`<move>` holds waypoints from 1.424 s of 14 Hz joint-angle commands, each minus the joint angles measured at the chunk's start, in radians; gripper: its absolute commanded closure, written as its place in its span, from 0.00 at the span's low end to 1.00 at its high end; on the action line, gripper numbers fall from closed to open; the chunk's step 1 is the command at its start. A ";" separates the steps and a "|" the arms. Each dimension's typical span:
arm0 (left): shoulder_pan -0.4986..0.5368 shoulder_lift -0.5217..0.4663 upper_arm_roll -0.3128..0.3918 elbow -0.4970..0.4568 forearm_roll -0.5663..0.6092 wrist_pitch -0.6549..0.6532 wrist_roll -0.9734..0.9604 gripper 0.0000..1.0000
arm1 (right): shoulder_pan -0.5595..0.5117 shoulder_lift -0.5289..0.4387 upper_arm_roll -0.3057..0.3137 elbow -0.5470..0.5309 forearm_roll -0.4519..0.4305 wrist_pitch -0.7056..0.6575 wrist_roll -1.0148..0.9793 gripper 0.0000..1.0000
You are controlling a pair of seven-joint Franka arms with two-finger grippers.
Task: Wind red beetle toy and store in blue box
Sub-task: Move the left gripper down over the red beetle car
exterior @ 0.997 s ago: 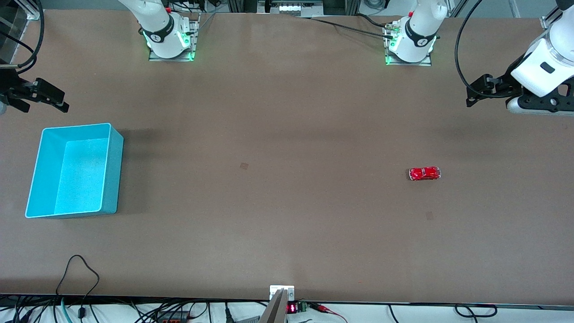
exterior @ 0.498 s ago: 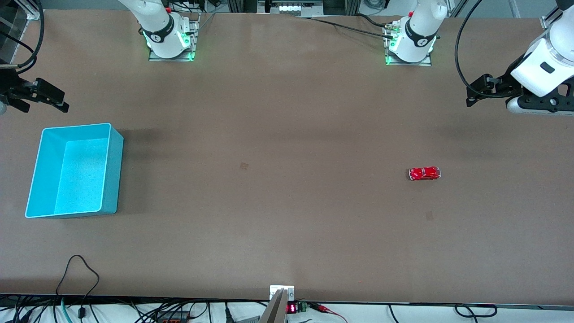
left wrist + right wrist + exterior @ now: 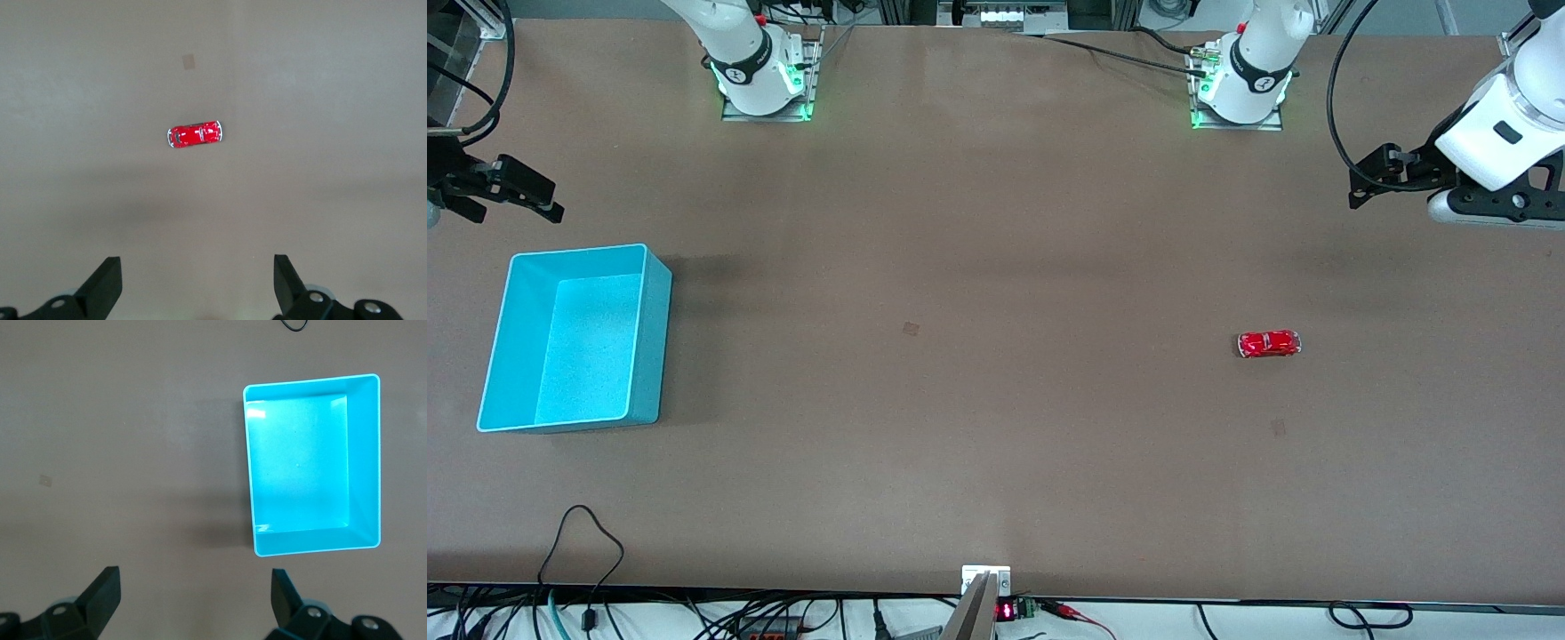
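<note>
Almost nothing has shifted since the earlier frames: only the left arm has crept slightly, its wrist sitting a touch higher in the front view, while the toy, the bin and the right arm are where they were. At the right arm's end of the table, the right gripper [image 3: 503,188] hangs in the air with its black fingers spread wide apart, holding nothing and waiting; the light cyan-blue rectangular plastic box [image 3: 574,338] with thin walls sits on the brown table [image 3: 960,267] below and just ahead of it, empty, its speckled floor bare in the right wrist view [image 3: 310,463]. At the left arm's end, the tiny glossy red beetle toy car [image 3: 1268,344] with silvery bumpers stands on its wheels, well apart from the box. The left gripper [image 3: 197,287] hovers high above the table with its fingers also spread wide and empty; the toy [image 3: 194,134] lies ahead of its fingertips, not yet between them, its long axis running across the gap. The likely next step is a descent onto the toy. Its rounded, slick body is very small against the wide jaws, so an off-centre closure could squirt it sideways or set it rolling on its wheels, and a grip along its length would leave little hold for winding.
</note>
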 commanded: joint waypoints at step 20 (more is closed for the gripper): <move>0.081 0.388 0.002 -0.160 0.051 0.390 0.921 0.00 | 0.000 -0.004 0.000 0.005 -0.001 0.000 -0.010 0.00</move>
